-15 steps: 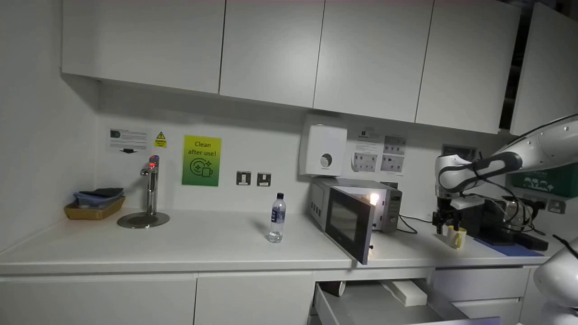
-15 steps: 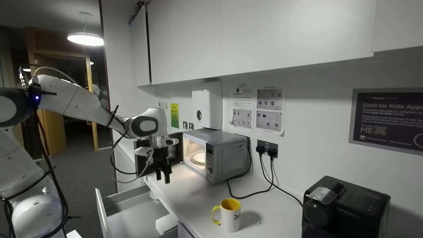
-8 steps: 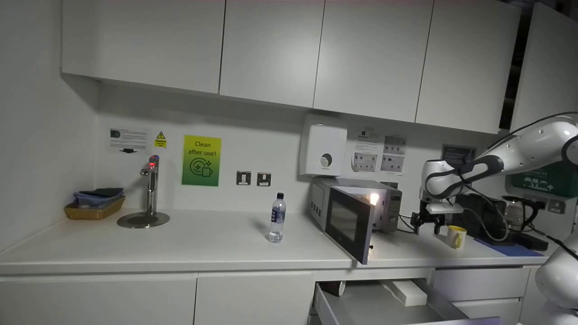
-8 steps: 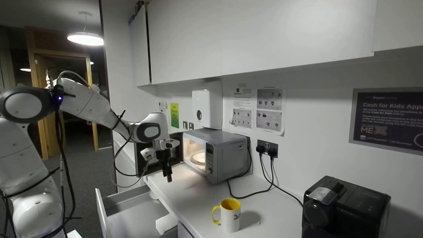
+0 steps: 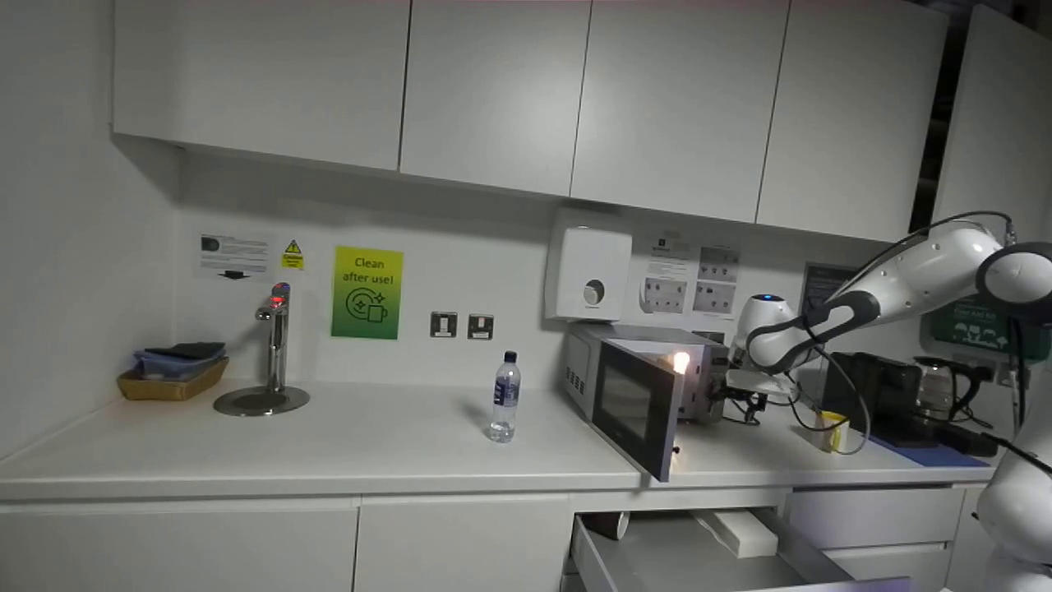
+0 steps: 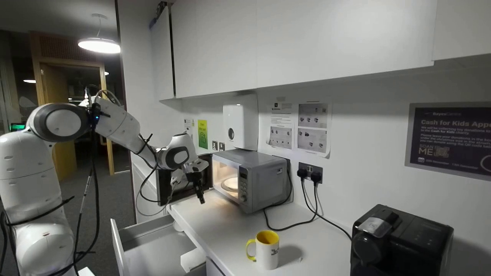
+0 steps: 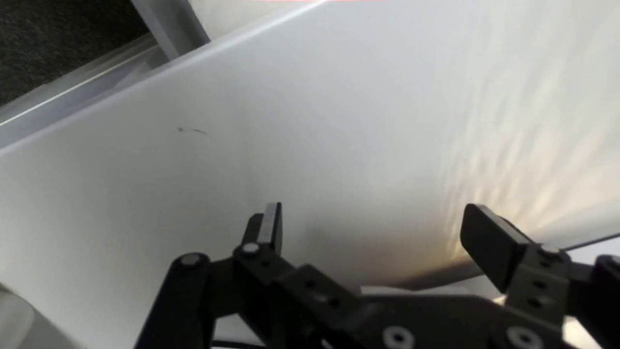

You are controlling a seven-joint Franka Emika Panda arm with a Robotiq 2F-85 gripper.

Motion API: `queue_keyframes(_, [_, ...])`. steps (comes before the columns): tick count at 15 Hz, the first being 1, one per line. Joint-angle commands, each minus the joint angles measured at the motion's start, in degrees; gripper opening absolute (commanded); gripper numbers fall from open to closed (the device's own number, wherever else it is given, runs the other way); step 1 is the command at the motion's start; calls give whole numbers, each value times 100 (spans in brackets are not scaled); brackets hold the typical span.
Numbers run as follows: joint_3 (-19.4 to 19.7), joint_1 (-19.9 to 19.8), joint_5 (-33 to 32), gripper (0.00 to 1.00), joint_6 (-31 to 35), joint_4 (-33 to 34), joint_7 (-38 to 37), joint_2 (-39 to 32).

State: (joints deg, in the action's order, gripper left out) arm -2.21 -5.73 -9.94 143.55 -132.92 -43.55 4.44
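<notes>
My black gripper [image 7: 373,208] stands open in the wrist view, its two fingers [image 7: 494,242] wide apart with nothing between them. Below it is the white worktop [image 7: 315,121]. In an exterior view the gripper [image 6: 200,197] hangs tilted above the counter, in front of the grey microwave [image 6: 264,188]. The microwave's door [image 5: 629,403] is swung open, and its lit inside holds a turntable plate [image 6: 230,184]. A white mug [image 6: 267,251] with yellow inside and handle is upright on the counter, apart from the gripper. From another side the gripper [image 5: 734,409] appears beside the microwave.
An open drawer [image 6: 153,245] juts out below the counter. A black coffee machine [image 6: 402,241] stands past the mug, and power cables [image 6: 291,226] trail behind. A water bottle [image 5: 505,403], a tap [image 5: 278,345] and a basket [image 5: 168,385] are farther along. Wall cabinets [image 5: 682,107] hang overhead.
The gripper has moved away from the mug toward the microwave and has tilted. The arm's elbow has shifted along with it. Mug, microwave and drawer stay where they were.
</notes>
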Motion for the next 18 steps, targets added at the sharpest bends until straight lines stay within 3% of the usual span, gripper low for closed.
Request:
queue_keyframes(1, [29, 154, -122, 100, 535, 368, -597, -418])
queue_keyframes(8, [130, 490, -670, 100, 1482, 701, -1357, -814])
queue_keyframes(17, [167, 633, -447, 100, 1342, 637, -1118, -795])
queue_keyframes(18, [93, 531, -714, 100, 1406, 625, -1431, -798])
